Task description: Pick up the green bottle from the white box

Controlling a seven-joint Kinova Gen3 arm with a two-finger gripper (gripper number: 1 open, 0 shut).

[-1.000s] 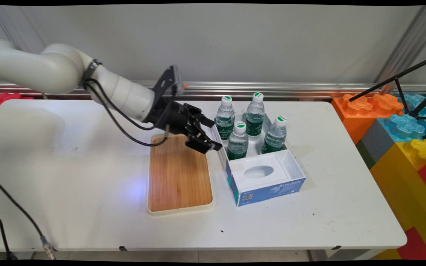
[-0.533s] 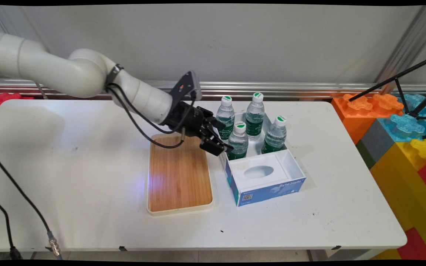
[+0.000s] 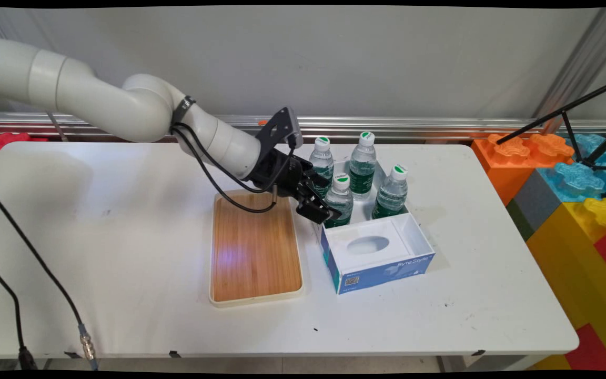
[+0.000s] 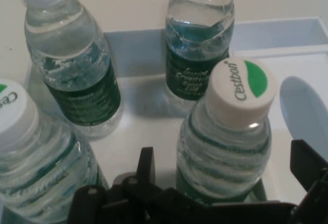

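gripper point(image 4: 223, 175) spread, one finger on each side of the nearest bottle point(image 4: 225, 131) | white box point(image 3: 411, 231) holds four bottles | wooden tray point(image 3: 255, 252) behind gripper

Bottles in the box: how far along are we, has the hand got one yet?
Done: nothing visible yet. All four bottles stand in the white box, none on the wooden tray beside it.
In hand: the hand is open, with a finger on each side of the nearest bottle, not closed on it.
Left: probably gripping and lifting that bottle, then the other three.
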